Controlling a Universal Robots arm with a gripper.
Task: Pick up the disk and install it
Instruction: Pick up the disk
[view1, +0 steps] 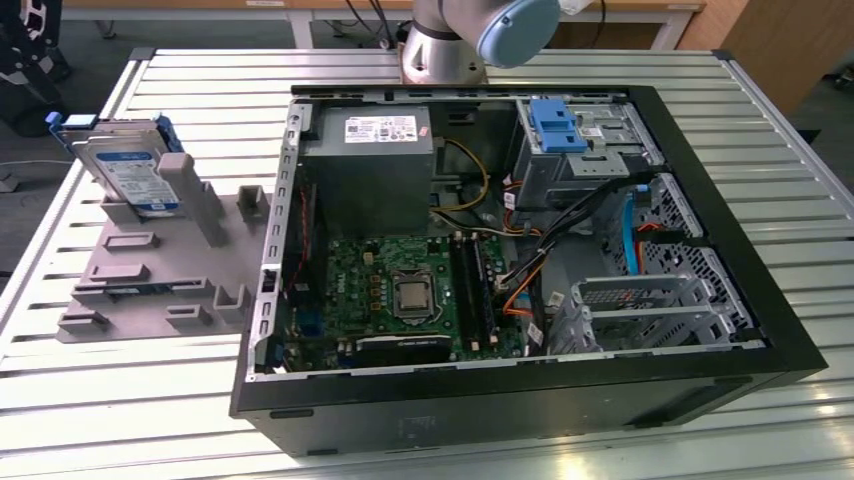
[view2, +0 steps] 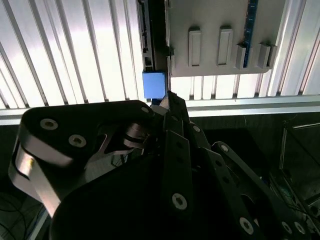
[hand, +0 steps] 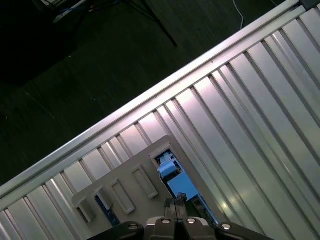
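Note:
The disk is a silver hard drive with a white-and-blue label and a blue carrier frame. It stands tilted in a grey holder at the exterior view's left, beside the open computer case. In the second wrist view, my gripper is shut on nothing, its tips pointing at the blue end of the disk well below. The first wrist view shows the gripper high over the disk and the holder.
Inside the case are a green motherboard, a grey power supply box, a blue latch bracket and metal drive cages. The slatted metal table ends close beside the holder, with dark floor beyond.

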